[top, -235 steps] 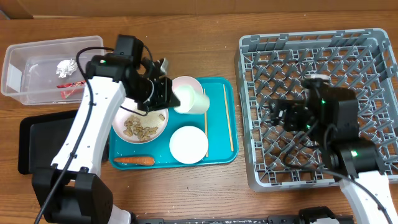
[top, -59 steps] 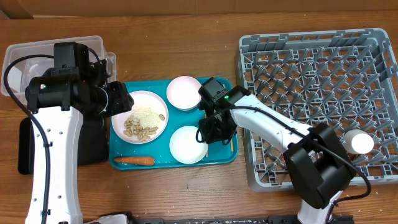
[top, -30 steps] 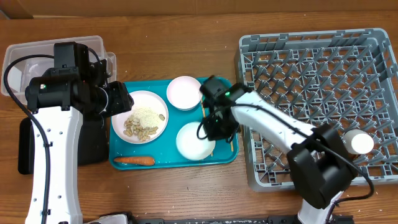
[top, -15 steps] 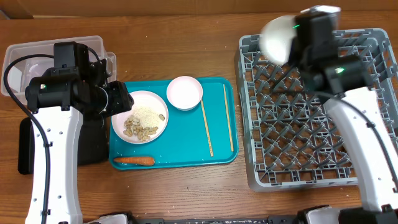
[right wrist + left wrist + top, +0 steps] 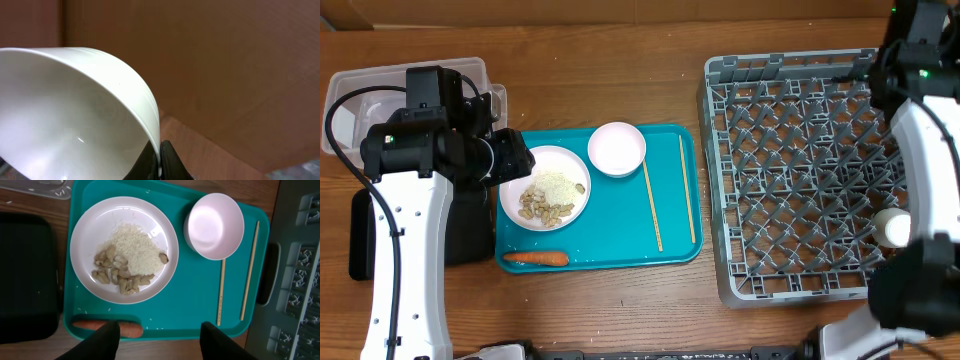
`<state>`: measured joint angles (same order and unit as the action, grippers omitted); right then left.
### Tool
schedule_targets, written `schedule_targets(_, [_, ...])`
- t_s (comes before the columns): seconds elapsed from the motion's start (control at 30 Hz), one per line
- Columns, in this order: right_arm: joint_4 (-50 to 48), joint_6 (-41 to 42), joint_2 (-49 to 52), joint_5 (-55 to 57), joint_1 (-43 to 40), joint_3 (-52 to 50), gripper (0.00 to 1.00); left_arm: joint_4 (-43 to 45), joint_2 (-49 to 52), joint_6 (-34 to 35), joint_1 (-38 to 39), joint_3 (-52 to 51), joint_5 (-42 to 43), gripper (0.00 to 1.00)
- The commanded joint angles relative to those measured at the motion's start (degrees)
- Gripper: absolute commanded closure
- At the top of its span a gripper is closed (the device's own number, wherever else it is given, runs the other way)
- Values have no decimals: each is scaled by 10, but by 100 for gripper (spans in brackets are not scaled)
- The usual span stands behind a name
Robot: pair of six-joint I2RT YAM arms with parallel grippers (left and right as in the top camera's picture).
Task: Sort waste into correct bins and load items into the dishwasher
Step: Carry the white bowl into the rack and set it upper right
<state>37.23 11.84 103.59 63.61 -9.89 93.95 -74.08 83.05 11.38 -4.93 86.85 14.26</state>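
My right gripper is shut on the rim of a white bowl, held tilted in the air. In the overhead view the right arm shows, at the far right over the grey dish rack. My left gripper hangs open and empty over the teal tray's left side, behind the carrot. On the tray lie a plate with rice and nuts, a second bowl and two chopsticks.
The clear tub stands at the back left, with the black tray in front of it under my left arm. A white round object sits in the rack's right side. The teal tray lies between bins and rack.
My right gripper lifted the nearer bowl off the teal tray and carried it up and to the right, past the rack's back, out of the overhead view. The left arm moved to the left and opened its gripper.
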Motion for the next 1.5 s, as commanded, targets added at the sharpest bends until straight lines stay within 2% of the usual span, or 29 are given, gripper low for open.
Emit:
schedule_targets(0.0, [-19,-3,51,68,-30,2,96,0,-2,-11,-3,10,-3,46])
schedule_targets(0.27, [-10,0,149,30,-31,2,96,4,-2,5,-3,10,-2,46])
schedule_targets(0.47, [36,2,161,-68,10,1,94,4,-2,4,-3,10,-3,46])
schedule_targets(0.53, [54,2,161,-83,24,1,85,6,-2,4,-3,10,-3,46])
schedule_targets(0.6, [83,2,161,-92,40,1,63,6,-2,4,-3,10,-3,46])
schedule_targets(0.63, [96,2,161,-95,47,2,58,6,-2,4,-3,10,-3,46])
schedule_targets(0.7, [123,2,161,-95,63,2,40,6,-2,4,-3,10,-3,45])
schedule_targets(0.83, [166,24,147,-99,88,2,14,6,-2,4,-3,10,-3,45])
schedule_targets(0.93, [174,28,116,-124,100,3,7,6,-2,4,-3,10,-3,45])
schedule_targets(1.1, [196,16,31,-214,123,21,0,5,-2,4,-3,10,-3,42])
schedule_targets(1.23, [201,-35,-38,-409,156,37,0,6,-2,4,-3,10,-3,41])
schedule_targets(1.47, [203,-32,-66,-721,225,36,5,6,-2,4,-3,10,-3,41])
